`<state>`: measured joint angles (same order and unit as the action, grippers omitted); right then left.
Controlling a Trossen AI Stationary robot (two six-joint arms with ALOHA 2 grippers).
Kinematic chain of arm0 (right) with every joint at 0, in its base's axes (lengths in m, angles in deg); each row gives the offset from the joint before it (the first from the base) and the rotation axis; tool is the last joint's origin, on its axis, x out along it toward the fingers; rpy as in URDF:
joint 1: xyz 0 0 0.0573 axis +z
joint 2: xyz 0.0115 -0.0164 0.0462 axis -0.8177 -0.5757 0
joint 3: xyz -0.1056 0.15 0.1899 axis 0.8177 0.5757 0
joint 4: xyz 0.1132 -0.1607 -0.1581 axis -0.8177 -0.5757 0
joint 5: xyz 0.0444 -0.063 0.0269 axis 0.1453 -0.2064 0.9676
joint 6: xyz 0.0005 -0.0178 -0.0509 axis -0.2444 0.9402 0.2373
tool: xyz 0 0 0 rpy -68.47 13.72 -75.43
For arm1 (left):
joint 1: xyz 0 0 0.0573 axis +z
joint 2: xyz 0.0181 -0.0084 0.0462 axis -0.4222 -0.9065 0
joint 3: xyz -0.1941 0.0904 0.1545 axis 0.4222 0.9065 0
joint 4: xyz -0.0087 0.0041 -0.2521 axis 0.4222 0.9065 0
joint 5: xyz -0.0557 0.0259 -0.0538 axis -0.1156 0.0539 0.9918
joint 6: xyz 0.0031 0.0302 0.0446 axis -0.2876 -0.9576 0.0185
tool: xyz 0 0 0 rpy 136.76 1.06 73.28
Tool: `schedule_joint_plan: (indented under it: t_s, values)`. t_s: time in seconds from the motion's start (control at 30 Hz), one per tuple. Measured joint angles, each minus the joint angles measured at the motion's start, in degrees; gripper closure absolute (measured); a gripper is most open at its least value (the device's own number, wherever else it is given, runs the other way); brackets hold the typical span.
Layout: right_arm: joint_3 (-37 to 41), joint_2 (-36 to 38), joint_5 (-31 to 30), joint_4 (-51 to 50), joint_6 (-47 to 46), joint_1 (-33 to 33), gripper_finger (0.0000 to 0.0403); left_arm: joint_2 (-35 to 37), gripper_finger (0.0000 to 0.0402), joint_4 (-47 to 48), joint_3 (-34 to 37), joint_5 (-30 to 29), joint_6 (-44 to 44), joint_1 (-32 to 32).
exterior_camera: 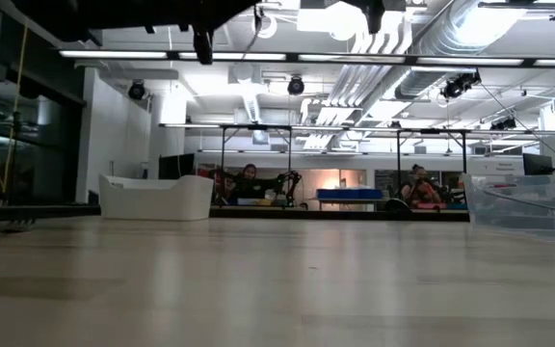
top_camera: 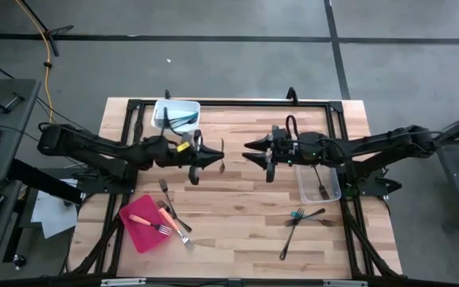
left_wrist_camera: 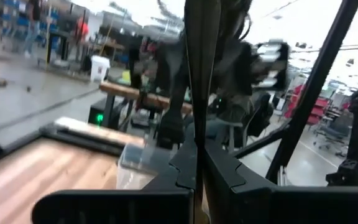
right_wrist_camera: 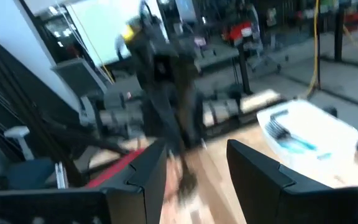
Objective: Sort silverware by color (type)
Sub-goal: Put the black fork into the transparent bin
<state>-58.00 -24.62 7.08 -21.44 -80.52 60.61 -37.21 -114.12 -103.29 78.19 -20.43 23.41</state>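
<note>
Above mid-surface (top_camera: 237, 199), left gripper (top_camera: 216, 159) fingers clamped a dark fork (top_camera: 222, 166) hanging vertically; right gripper (top_camera: 249, 151) fingers stood apart, empty.

table (top_camera: 237, 199): pale wood planks, matt | tray (top_camera: 138, 227): red plastic | tub (top_camera: 309, 190): clear plastic

Both arms were matte black and jointed; the left hand (top_camera: 213, 159) carried a yellow tag, the right hand (top_camera: 253, 149) a looping black cable.
</note>
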Motion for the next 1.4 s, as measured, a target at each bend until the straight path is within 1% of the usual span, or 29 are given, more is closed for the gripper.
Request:
schedule_joint_plan:
  t_s: [0.1,0.2,0.3,0.43,0.53,0.7,0.87,0.97,1.1,1.13,1.23,1.4]
  values:
    - [0.00,-2.34,0.02,5.23,1.12,0.02,0.0249,-2.42,0.0401,-2.01,0.00,-0.04,1.97,0.00]
    - [0.00,-4.85,0.04,8.01,1.12,0.00,0.0249,-4.69,0.0401,-4.78,-0.58,-0.07,2.24,0.00]
    - [0.00,-6.93,0.06,9.51,0.46,-0.09,0.0249,-6.71,0.0401,-5.20,-3.50,-0.09,2.19,0.00]
    - [0.00,-9.33,0.07,13.12,-1.65,-0.11,0.0249,-10.15,0.0401,-3.91,-7.28,0.75,-0.43,0.00]
    - [0.02,-10.38,-0.11,13.95,-2.35,-0.11,0.0249,-11.77,0.0401,-3.53,-9.04,1.06,-0.61,0.04]
    - [0.04,-10.36,-0.15,13.48,-2.47,-0.11,0.0256,-12.14,0.0401,-2.90,-8.90,1.07,0.51,0.04]
    - [0.04,-10.32,-0.17,14.62,-3.11,-0.11,0.0291,-12.09,0.0401,-2.83,-8.91,0.44,0.24,0.04]
    - [0.04,-10.32,-0.33,14.59,-5.61,-0.11,0.0329,-12.08,0.0401,-2.93,-8.90,-0.22,0.25,0.04]
    - [0.04,-10.32,-0.60,14.14,-7.98,-0.13,0.0389,-12.08,0.0401,-2.94,-8.92,-0.11,0.42,0.07]
    - [0.04,-10.32,-0.66,14.13,-7.97,-0.15,0.0394,-12.08,0.0401,-2.98,-8.90,-0.11,0.47,0.07]
    - [0.04,-10.32,-0.63,14.15,-8.82,-0.15,0.0390,-12.06,0.0398,-2.97,-8.91,-0.11,0.41,0.09]
    - [0.04,-10.32,-0.43,14.17,-9.63,-0.15,0.0400,-12.06,0.0387,-2.83,-8.92,-0.13,0.16,0.11]
